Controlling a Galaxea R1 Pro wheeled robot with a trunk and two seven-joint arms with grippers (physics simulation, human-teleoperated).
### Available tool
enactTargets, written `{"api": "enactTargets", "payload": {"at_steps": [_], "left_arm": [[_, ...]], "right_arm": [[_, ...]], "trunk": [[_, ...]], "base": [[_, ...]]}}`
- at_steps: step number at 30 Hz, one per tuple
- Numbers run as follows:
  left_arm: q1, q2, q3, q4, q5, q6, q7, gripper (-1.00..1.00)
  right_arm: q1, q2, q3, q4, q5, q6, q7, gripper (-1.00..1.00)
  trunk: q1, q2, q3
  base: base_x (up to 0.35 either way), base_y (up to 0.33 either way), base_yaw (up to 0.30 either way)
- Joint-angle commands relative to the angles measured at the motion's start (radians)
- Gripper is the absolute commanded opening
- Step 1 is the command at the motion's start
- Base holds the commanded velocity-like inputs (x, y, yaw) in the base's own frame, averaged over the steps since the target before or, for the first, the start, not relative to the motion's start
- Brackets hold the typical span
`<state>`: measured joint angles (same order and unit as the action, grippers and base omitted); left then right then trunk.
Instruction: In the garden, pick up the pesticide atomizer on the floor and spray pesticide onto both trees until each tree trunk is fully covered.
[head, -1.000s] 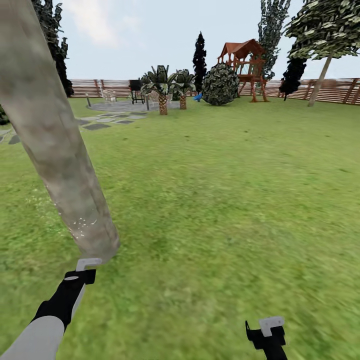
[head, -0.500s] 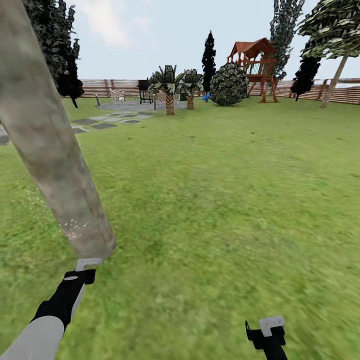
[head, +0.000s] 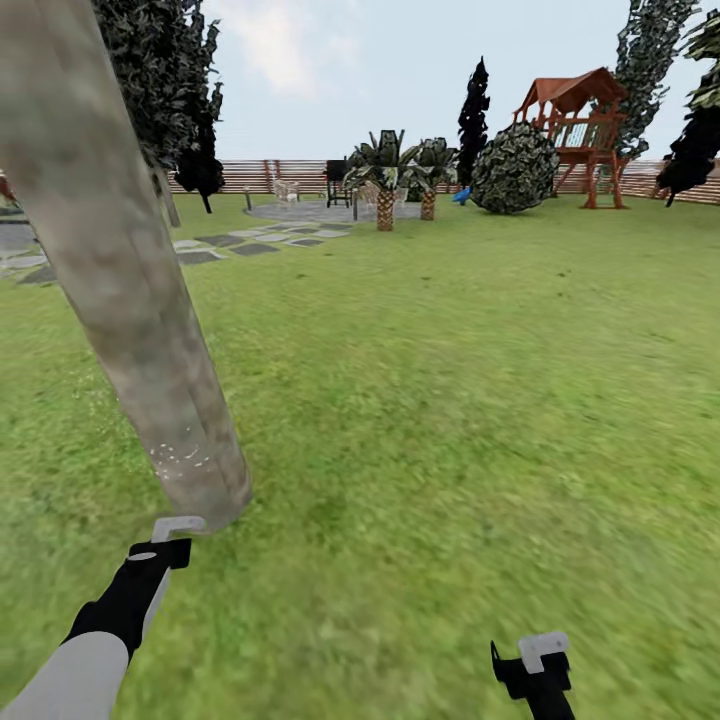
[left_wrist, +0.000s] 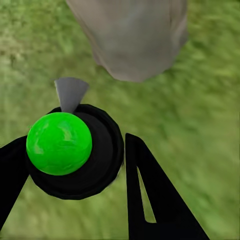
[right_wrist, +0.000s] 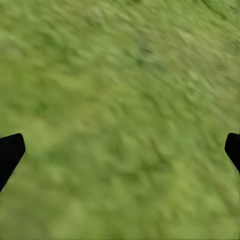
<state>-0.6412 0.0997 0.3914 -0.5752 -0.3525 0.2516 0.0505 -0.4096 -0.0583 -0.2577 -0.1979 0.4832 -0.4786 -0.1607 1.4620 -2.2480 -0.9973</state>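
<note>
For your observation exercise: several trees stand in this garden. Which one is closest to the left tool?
The thick, leaning grey-brown trunk, rising just beyond the left tool. The palms and dark slim trees stand far back by the fence.

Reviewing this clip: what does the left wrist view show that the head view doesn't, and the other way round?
Left wrist view alone: the atomizer, a green ball on a black round body with a grey nozzle, held in the left gripper jaws.

Head view alone: white pesticide specks low on the bark, the right gripper, fence, playhouse.

Both: the tree trunk base and grass.
</note>
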Motion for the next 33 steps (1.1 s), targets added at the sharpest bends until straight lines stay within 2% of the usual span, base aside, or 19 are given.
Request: {"api": "enactTargets", "payload": {"at_steps": [1, 5, 10, 12, 13, 14, 17, 18, 20, 21, 22, 23, 24, 27, 28, 29, 31, 33], "left_arm": [[0.0, 0.0, 0.001, 0.0, 0.0, 0.0, 0.0, -1.0], [0.0, 0.006, 0.004, -0.001, 0.0, 0.001, -0.002, -1.0], [-0.014, 0.019, 0.001, -0.002, 0.001, 0.02, -0.013, -1.0], [-0.047, 0.02, -0.004, -0.02, -0.001, 0.054, -0.014, -1.0], [-0.088, 0.019, -0.009, -0.032, -0.001, 0.098, -0.015, -1.0], [-0.109, 0.015, -0.012, -0.037, -0.002, 0.112, -0.017, -1.0], [-0.133, 0.008, -0.033, -0.04, -0.002, 0.119, -0.021, -1.0], [-0.151, 0.01, -0.057, -0.04, -0.002, 0.121, -0.035, -1.0], [-0.19, 0.026, -0.069, -0.039, -0.006, 0.122, -0.063, -1.0], [-0.204, 0.047, -0.071, -0.038, -0.006, 0.123, -0.07, -1.0], [-0.211, 0.08, -0.07, -0.037, -0.004, 0.123, -0.074, -1.0], [-0.216, 0.132, -0.07, -0.034, -0.001, 0.125, -0.091, -1.0], [-0.213, 0.152, -0.072, -0.034, -0.001, 0.128, -0.119, -1.0], [-0.212, 0.154, -0.09, -0.036, -0.006, 0.13, -0.168, -1.0], [-0.217, 0.151, -0.124, -0.038, -0.005, 0.134, -0.193, -1.0], [-0.222, 0.156, -0.167, -0.04, -0.006, 0.141, -0.264, -1.0], [-0.238, 0.221, -0.172, -0.039, -0.008, 0.151, -0.284, -1.0], [-0.24, 0.221, -0.173, -0.04, -0.007, 0.152, -0.285, -1.0]], "right_arm": [[0.0, 0.0, 0.0, 0.0, 0.0, 0.0, 0.0, 1.0], [0.0, 0.0, 0.0, 0.0, -0.001, 0.0, 0.0, 1.0], [0.0, 0.0, 0.0, 0.0, -0.001, 0.0, 0.0, 1.0], [0.0, 0.0, 0.0, 0.0, -0.001, 0.0, 0.0, 1.0], [0.0, -0.001, 0.0, 0.0, -0.001, 0.0, 0.0, 1.0], [0.0, -0.001, 0.0, 0.0, -0.001, 0.0, 0.0, 1.0], [0.0, -0.001, 0.0, 0.0, 0.0, 0.0, 0.001, 1.0], [0.0, -0.002, 0.0, 0.0, 0.0, 0.0, 0.001, 1.0], [0.0, -0.002, -0.001, 0.0, 0.0, 0.0, 0.0, 1.0], [0.0, -0.002, -0.001, 0.0, 0.0, 0.0, 0.0, 1.0], [0.0, -0.002, -0.001, 0.0, 0.0, 0.0, 0.0, 1.0], [0.0, -0.002, -0.001, 0.0, 0.0, 0.0, 0.001, 1.0], [0.0, -0.002, -0.001, 0.0, 0.0, 0.0, 0.001, 1.0], [0.0, -0.002, -0.001, 0.0, 0.0, 0.0, 0.001, 1.0], [0.0, -0.002, 0.0, 0.001, 0.0, 0.0, 0.001, 1.0], [0.0, -0.003, 0.0, 0.001, 0.0, 0.0, 0.001, 1.0], [0.0, -0.003, 0.0, 0.0, 0.0, 0.0, 0.001, 1.0], [0.0, -0.003, 0.0, 0.0, 0.0, 0.0, 0.001, 1.0]], "trunk": [[0.0, 0.0, 0.0], [0.0, 0.0, 0.0], [0.0, 0.0, 0.0], [0.0, 0.0, 0.0], [0.0, 0.0, 0.0], [0.0, 0.0, 0.0], [0.0, 0.0, 0.0], [0.0, 0.0, 0.0], [0.0, 0.0, 0.0], [0.0, 0.0, 0.0], [0.0, 0.0, 0.0], [0.0, 0.0, 0.0], [0.0, 0.0, 0.0], [0.0, 0.0, 0.0], [0.0, 0.0, 0.0], [0.0, 0.0, 0.0], [0.0, 0.0, 0.0], [0.0, 0.0, 0.0]], "base": [[0.31, -0.031, 0.277], [0.234, -0.007, 0.278], [0.025, 0.0, 0.26], [0.001, 0.0, 0.079], [0.0, 0.0, 0.014], [0.0, 0.0, 0.004], [0.0, 0.0, 0.001], [0.0, 0.0, 0.0], [0.0, 0.0, 0.0], [0.0, 0.0, 0.0], [0.0, 0.0, 0.0], [0.0, 0.0, 0.0], [0.0, 0.0, 0.0], [0.0, 0.0, 0.0], [0.0, 0.0, 0.0], [0.0, 0.0, 0.0], [0.0, 0.0, 0.0], [0.0, 0.0, 0.0]]}}
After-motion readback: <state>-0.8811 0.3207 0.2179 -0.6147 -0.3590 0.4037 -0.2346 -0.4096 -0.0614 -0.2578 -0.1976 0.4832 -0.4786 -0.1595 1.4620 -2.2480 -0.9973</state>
